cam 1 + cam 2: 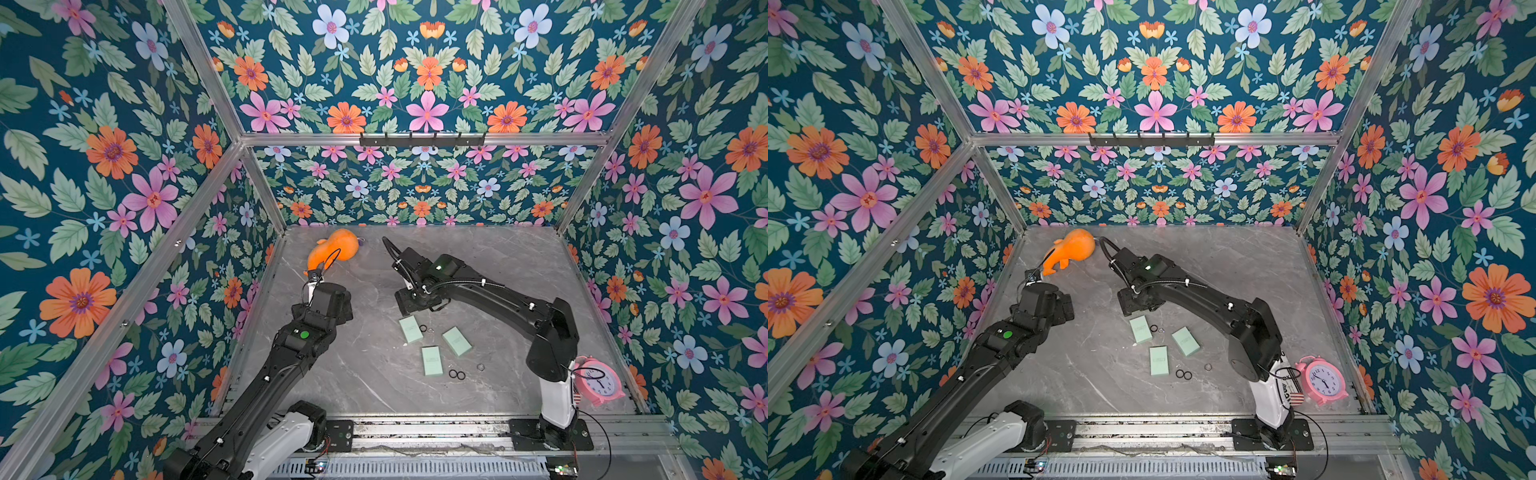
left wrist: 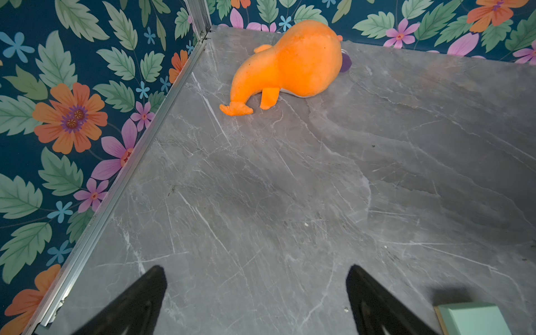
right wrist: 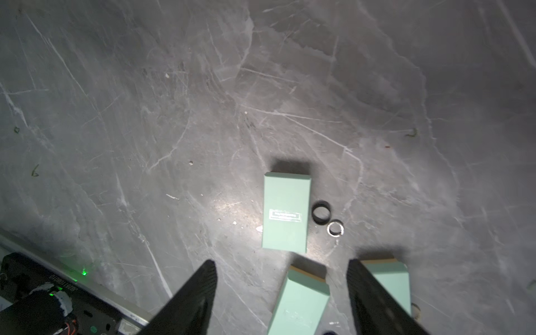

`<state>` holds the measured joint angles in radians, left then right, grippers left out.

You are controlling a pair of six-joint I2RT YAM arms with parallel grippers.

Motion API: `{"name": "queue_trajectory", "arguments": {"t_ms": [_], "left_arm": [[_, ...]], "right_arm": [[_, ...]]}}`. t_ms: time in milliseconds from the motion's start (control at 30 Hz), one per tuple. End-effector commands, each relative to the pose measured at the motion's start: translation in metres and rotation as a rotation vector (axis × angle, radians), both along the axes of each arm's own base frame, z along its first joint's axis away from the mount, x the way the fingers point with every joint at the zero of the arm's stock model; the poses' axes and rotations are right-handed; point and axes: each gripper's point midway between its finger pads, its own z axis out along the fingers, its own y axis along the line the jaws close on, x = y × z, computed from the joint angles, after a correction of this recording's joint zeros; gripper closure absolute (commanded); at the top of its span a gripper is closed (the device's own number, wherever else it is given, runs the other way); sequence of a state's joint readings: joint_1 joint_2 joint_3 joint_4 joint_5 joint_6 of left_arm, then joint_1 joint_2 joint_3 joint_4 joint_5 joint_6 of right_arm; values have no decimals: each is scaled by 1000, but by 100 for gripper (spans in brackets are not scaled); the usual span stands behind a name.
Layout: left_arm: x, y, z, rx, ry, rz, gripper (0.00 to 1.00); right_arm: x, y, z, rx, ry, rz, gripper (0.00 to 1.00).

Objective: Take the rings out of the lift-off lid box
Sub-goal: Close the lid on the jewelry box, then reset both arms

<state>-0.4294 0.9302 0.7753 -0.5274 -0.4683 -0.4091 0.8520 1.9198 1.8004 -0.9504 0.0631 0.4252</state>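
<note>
Five tiny black and silvery rings [image 1: 456, 375] flat beside mint-green box pieces [image 1: 432, 360]

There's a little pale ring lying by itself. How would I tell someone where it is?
Find the pink alarm clock at the edge of the table. Between it and the mint-green boxes lies the pale ring, flat. The two black rings beside it sit paired; this one is silvery-grey and alone.

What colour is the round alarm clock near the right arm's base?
Pink with a white dial; the alarm clock shows best in a top view.

rings [image 1: 456, 374] lie on the table [image 1: 365, 374] beside boxes [image 1: 432, 360].
</note>
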Motion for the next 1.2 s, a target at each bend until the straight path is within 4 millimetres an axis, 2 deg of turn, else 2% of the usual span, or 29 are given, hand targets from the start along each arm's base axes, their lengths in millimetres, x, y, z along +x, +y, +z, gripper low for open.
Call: {"name": "queue_trajectory", "arguments": {"t_ms": [0,100,267,467,600,733,867,1000,1167], "left_arm": [[2,-1,3,-3,-21,-8,1],[3,-1,2,-2,-25,-10,0],[3,-2,3,-4,-41,-15,0],[3,-2,2,-22,-82,-16,1],[4,-4,-4,-42,-99,-14,1],[6,-7,-8,-46,-102,-21,1],[8,-7,-9,-51,-128,-20,1],[9,-9,-7,-73,-182,-24,1],[8,-14,-3,-144,-269,-35,1]], "right_arm": [[14,-22,18,26,-88,-46,10],[17,-46,26,75,-102,-83,0],[21,-88,46,124,-185,-136,0],[23,-131,54,194,-252,-171,0],[32,-169,62,261,-355,-244,0],[39,-219,53,222,-480,-379,0],[41,-244,45,175,-561,-448,0],[45,-282,40,33,-646,-525,0],[45,-295,30,-22,-697,-493,0]]}}
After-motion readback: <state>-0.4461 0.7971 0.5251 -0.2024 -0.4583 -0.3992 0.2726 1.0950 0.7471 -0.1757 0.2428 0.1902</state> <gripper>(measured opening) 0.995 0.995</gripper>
